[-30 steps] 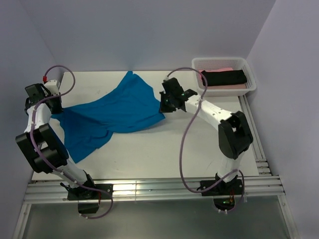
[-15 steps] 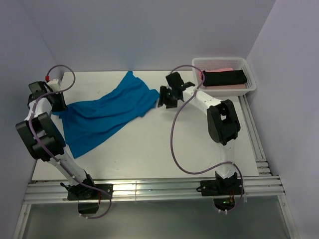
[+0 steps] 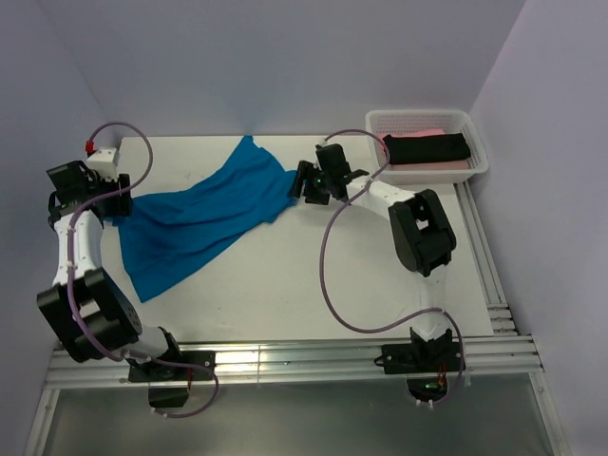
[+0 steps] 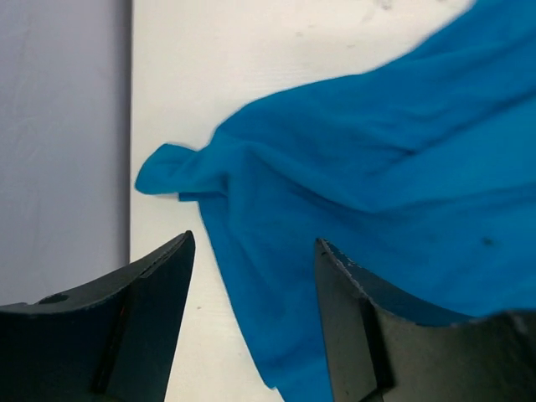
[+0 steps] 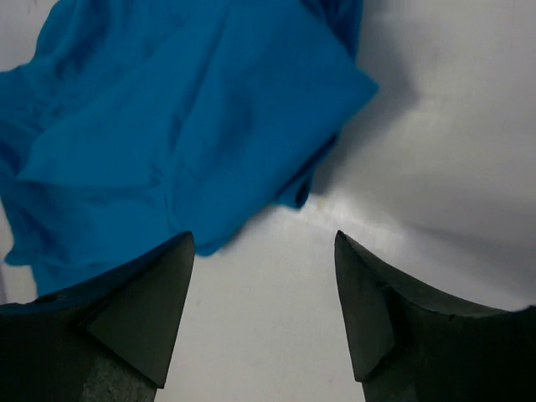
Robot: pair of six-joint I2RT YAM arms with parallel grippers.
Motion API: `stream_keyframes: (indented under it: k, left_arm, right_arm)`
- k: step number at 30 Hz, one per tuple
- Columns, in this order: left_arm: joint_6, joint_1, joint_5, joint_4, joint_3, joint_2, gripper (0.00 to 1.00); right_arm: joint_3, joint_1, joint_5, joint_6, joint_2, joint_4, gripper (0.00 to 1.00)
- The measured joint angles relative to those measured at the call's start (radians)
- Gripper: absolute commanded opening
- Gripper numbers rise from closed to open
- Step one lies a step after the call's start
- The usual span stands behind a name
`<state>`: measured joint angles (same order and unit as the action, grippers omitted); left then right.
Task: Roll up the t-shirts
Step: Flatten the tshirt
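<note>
T-shirt (image 3: 204, 214): blue, lying loose, unrolled — rolling not begun.
Left gripper (image 4: 253, 241): wide, empty, cloth just ahead.
Right gripper (image 5: 264, 236): wide, empty — likewise.

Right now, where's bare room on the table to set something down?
Roomiest: the near-centre table, bordered by the blue t-shirt, the right arm and the near edge. A narrower strip lies right of that arm, in front of the basket. Crowded: the far left half, where the left end effector and right end effector flank the shirt.
</note>
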<state>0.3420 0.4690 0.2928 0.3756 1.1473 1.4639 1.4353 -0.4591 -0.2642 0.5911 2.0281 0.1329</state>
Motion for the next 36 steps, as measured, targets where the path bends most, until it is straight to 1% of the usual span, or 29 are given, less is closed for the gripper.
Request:
stream_keyframes:
  k: [1, 4, 5, 6, 9, 10, 11, 12, 13, 16, 19, 22, 24, 26, 27, 29, 31, 33, 35, 36]
  left_arm:
    - [0.014, -0.003, 0.013, 0.009, -0.018, -0.036, 0.65]
    - [0.063, -0.014, 0.075, 0.042, -0.075, -0.123, 0.65]
    - [0.074, -0.016, 0.090, 0.048, -0.092, -0.136, 0.65]
    - [0.088, -0.023, 0.110, 0.060, -0.117, -0.147, 0.65]
    - [0.108, -0.042, 0.133, 0.078, -0.185, -0.150, 0.64]
    - [0.109, -0.050, 0.136, 0.084, -0.202, -0.147, 0.64]
    - [0.110, -0.058, 0.140, 0.095, -0.217, -0.144, 0.64]
    - [0.110, -0.066, 0.142, 0.105, -0.225, -0.139, 0.64]
    - [0.109, -0.073, 0.148, 0.114, -0.228, -0.134, 0.64]
    - [0.108, -0.084, 0.157, 0.116, -0.228, -0.129, 0.63]
    - [0.106, -0.092, 0.161, 0.116, -0.228, -0.128, 0.64]
    - [0.105, -0.114, 0.163, 0.117, -0.228, -0.130, 0.64]
    - [0.102, -0.140, 0.163, 0.117, -0.229, -0.134, 0.64]
    - [0.092, -0.175, 0.165, 0.114, -0.236, -0.143, 0.64]
    - [0.086, -0.198, 0.166, 0.112, -0.243, -0.149, 0.64]
    - [0.074, -0.244, 0.166, 0.111, -0.246, -0.152, 0.64]
    - [0.058, -0.299, 0.163, 0.105, -0.246, -0.151, 0.64]
    - [0.046, -0.354, 0.163, 0.099, -0.246, -0.150, 0.65]
    - [0.034, -0.406, 0.166, 0.094, -0.243, -0.148, 0.69]
    - [0.030, -0.433, 0.174, 0.091, -0.240, -0.143, 0.70]
  right_arm:
    - [0.035, 0.001, 0.004, 0.006, 0.029, -0.001, 0.84]
    - [0.133, 0.004, 0.021, 0.029, 0.117, -0.023, 0.85]
    - [0.151, 0.006, 0.024, 0.040, 0.139, -0.032, 0.84]
    - [0.168, 0.010, 0.028, 0.049, 0.159, -0.035, 0.82]
    - [0.233, 0.023, 0.038, 0.079, 0.222, -0.032, 0.65]
    - [0.267, 0.027, 0.042, 0.089, 0.246, -0.025, 0.42]
    - [0.295, 0.031, 0.044, 0.093, 0.268, -0.027, 0.27]
    - [0.309, 0.033, 0.046, 0.104, 0.280, -0.031, 0.16]
    - [0.312, 0.034, 0.048, 0.115, 0.285, -0.032, 0.00]
    - [0.290, 0.036, 0.077, 0.140, 0.271, -0.026, 0.00]
    - [0.213, 0.031, 0.115, 0.143, 0.219, 0.002, 0.00]
    - [0.100, 0.011, 0.136, 0.145, 0.114, 0.096, 0.00]
    - [0.081, -0.023, 0.154, 0.147, 0.056, 0.198, 0.00]
    - [0.094, -0.070, 0.164, 0.148, 0.022, 0.285, 0.00]
    - [0.125, -0.106, 0.167, 0.148, 0.014, 0.349, 0.00]
    - [0.194, -0.169, 0.168, 0.148, 0.013, 0.410, 0.02]
    - [0.236, -0.220, 0.158, 0.151, 0.008, 0.423, 0.07]
    - [0.242, -0.246, 0.147, 0.159, -0.013, 0.413, 0.11]
    - [0.242, -0.243, 0.132, 0.176, -0.035, 0.400, 0.10]
    - [0.242, -0.236, 0.122, 0.183, -0.039, 0.389, 0.08]
